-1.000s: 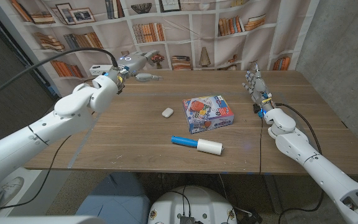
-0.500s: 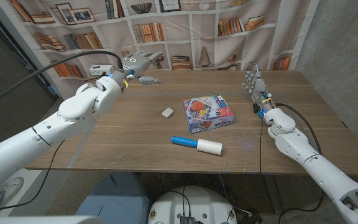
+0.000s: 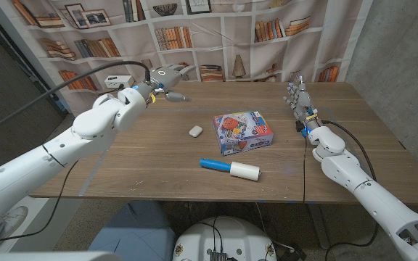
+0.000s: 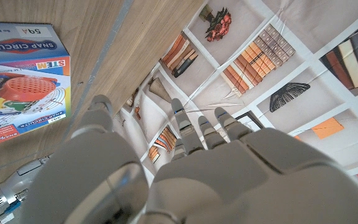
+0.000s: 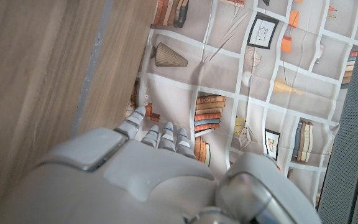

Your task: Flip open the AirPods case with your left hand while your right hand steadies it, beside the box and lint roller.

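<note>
The small white AirPods case point(image 3: 194, 131) lies shut on the wooden table point(image 3: 151, 152), left of the colourful Snap Circuits box point(image 3: 243, 132). The lint roller point(image 3: 231, 169), with a blue handle and a white roll, lies in front of the box. My left hand point(image 3: 167, 78) hovers over the table's far left part, well behind the case, fingers spread and holding nothing; its back point(image 4: 166, 174) shows in the left wrist view with the box point(image 4: 17, 87) beyond it. My right hand point(image 3: 298, 100) stands at the far right, fingers level and apart, empty, and its back point(image 5: 148, 174) shows in the right wrist view.
A bookshelf-printed curtain point(image 3: 216, 36) hangs behind the table's far edge. A black cable point(image 3: 71, 76) runs along my left arm, and another cable point(image 3: 305, 167) hangs down the right side of the table.
My left hand has turned a little, almost on the spot. The right hand, case, box and roller have not moved.
</note>
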Robot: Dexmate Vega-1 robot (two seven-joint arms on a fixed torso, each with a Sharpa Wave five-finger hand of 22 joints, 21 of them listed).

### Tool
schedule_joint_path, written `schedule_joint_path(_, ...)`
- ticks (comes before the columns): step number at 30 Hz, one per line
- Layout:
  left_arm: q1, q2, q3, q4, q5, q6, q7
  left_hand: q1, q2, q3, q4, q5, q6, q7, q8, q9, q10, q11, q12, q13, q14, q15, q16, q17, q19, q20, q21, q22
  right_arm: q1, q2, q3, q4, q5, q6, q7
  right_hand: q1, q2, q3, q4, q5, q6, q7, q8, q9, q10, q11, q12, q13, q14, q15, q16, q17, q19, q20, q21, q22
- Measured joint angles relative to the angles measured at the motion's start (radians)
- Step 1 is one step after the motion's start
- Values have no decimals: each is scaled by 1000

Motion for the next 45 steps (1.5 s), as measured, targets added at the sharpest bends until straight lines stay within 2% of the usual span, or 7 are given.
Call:
schedule_joint_path(6,-13,-8,5,6,6,-19,-30,14,14,8,1,-1,0,0,0,0,-10,5,-10,-2,-9,-2,0,0,-6,-2,0,0,-1,1,1,0,3,-1,-3,0,0,0,0,0,0,0,0,0,0,0,0,0,0,0,0,0,0,0,0,0)
schedule_joint_path(22,-45,-21,22,22,35,-70,-87,59,6,21,6,-11,-30,5,0,0,-151,14,-63,-7,-76,25,-13,0,-38,2,-6,0,13,2,0,15,-3,-4,-1,0,0,0,0,0,2,-2,0,0,0,0,0,0,0,0,0,-3,0,0,0,0)
schedule_joint_path(28,-61,-19,28,22,51,-91,-130,60,-1,21,7,-11,-43,7,0,0,-202,27,-71,-6,-111,40,-17,0,-59,5,-6,0,17,3,-2,20,-10,4,1,0,0,0,0,0,1,-20,0,0,18,-25,0,0,-5,-5,0,-3,-6,6,0,0)
schedule_joint_path(35,-82,-20,40,20,72,-109,-182,55,-6,11,16,-15,-43,7,-7,0,-285,45,-71,-4,-157,61,-17,0,-87,12,-6,0,20,3,-3,25,-17,14,2,5,5,3,-3,0,1,-20,0,0,22,-29,4,0,-5,-5,0,-2,-6,6,0,0)
schedule_joint_path(45,-98,-31,49,27,84,-138,-223,55,-6,13,18,-15,-43,7,-6,0,-294,49,-69,-4,-161,64,-15,1,-95,9,-6,0,22,1,-6,29,-28,18,0,11,11,7,-7,0,3,-22,0,0,22,-29,4,0,-5,-5,0,-2,-11,11,0,0)
